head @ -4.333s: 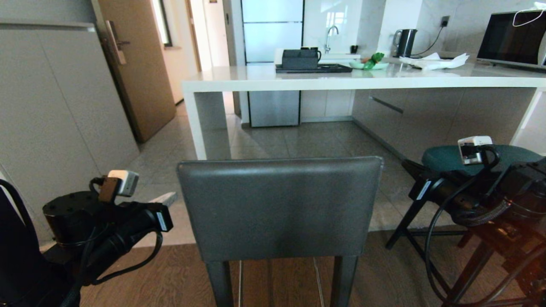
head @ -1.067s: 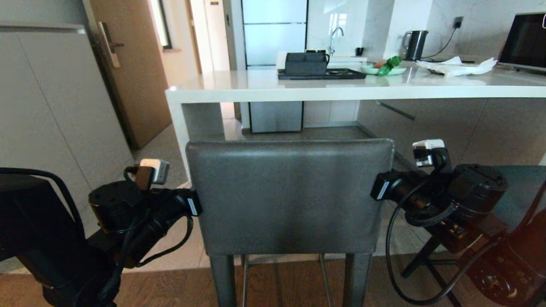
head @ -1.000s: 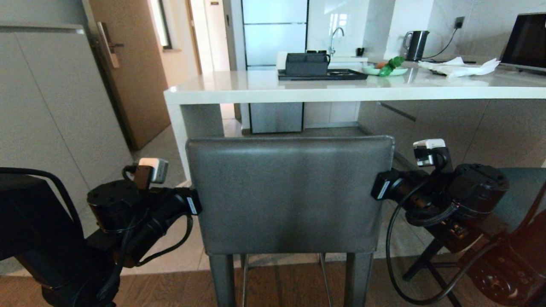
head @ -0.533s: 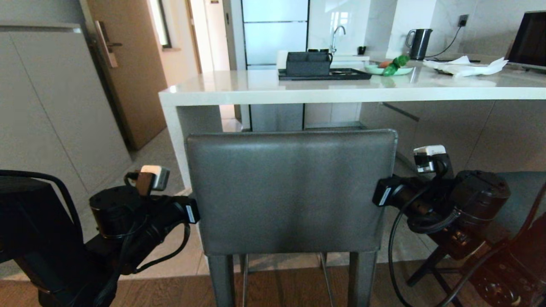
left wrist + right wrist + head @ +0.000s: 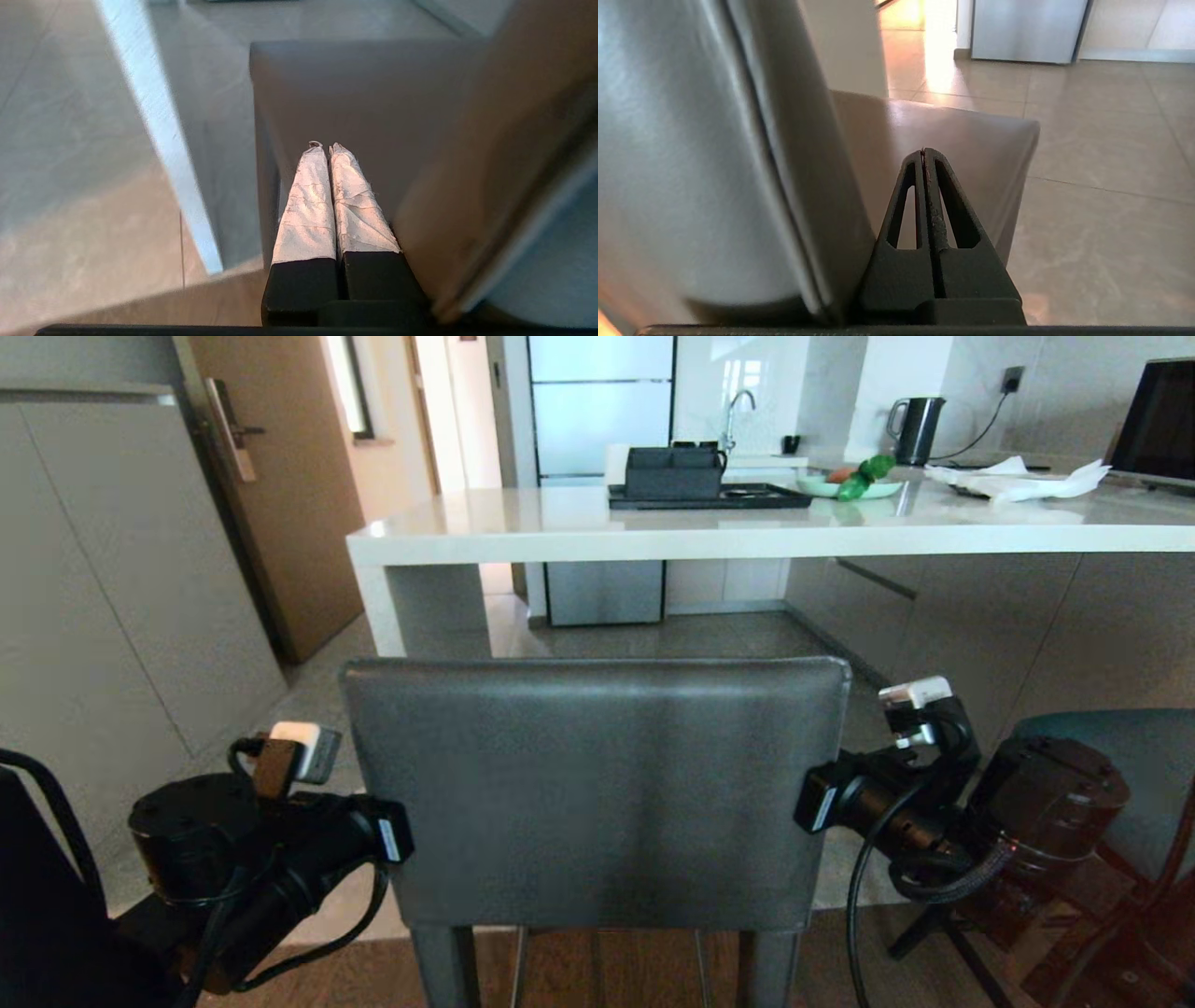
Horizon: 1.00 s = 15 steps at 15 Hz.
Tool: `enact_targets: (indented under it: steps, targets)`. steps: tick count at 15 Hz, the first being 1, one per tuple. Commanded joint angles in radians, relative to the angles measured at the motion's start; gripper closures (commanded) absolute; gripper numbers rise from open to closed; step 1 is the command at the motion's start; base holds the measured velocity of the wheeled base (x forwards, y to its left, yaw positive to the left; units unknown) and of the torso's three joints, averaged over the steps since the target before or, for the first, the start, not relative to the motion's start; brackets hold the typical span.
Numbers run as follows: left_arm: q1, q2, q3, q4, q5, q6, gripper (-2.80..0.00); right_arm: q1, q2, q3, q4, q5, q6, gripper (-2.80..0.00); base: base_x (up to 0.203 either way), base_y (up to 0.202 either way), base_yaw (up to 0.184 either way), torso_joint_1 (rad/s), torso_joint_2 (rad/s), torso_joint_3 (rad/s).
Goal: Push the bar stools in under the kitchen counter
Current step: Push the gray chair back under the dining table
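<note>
The dark grey stool [image 5: 597,793] stands square in front of the kitchen counter [image 5: 747,537], its boxy backrest facing the robot and its seat short of the counter's thick white edge, with bare tiled floor between the stool and the white end panel [image 5: 378,611]. The stool's dark legs rest where the wooden flooring meets the tile. The left gripper [image 5: 327,148] reaches along the left side of the grey stool's backrest, just beside it; its two tape-wrapped fingers [image 5: 308,205] are pressed flat together with nothing between them. The right gripper [image 5: 923,151] lies along the right side of the same backrest, just beside the seat's edge, and its black fingers [image 5: 952,210] are likewise clenched together on nothing. From the head view both wrists flank the backrest at about mid-height, the left arm [image 5: 271,831] against its left edge and the right arm [image 5: 896,803] against its right edge. The teal stool [image 5: 1134,775] sits to the right of the grey stool, partly hidden behind the right arm, with its thin black legs spreading over the wooden floor. On the counter, beyond the grey stool, are a dark tray with a box [image 5: 677,476], a plate of vegetables [image 5: 854,483], a kettle [image 5: 915,429] and crumpled paper [image 5: 1018,481].
</note>
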Motion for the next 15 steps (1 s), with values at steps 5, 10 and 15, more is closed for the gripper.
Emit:
enact_targets:
  steps: [5, 10, 15]
  targets:
    - [-0.035, -0.067, 0.16, -0.007, -0.098, 0.001, 0.0, 0.112, -0.022, 0.163, -0.018, 0.0, -0.011, 0.0, 0.0, 0.0, 0.0, 0.0, 0.0, 0.0]
    - [-0.071, -0.062, 0.225, -0.007, -0.102, 0.003, 0.0, 0.112, -0.025, 0.317, -0.018, 0.055, -0.009, 0.0, 0.0, 0.0, 0.0, 0.0, 0.0, 0.0]
    - [-0.08, 0.003, 0.225, -0.007, -0.096, 0.005, 0.0, 0.086, 0.003, 0.332, -0.018, 0.056, -0.006, 0.0, 0.0, 0.0, 0.0, 0.0, 0.0, 0.0]
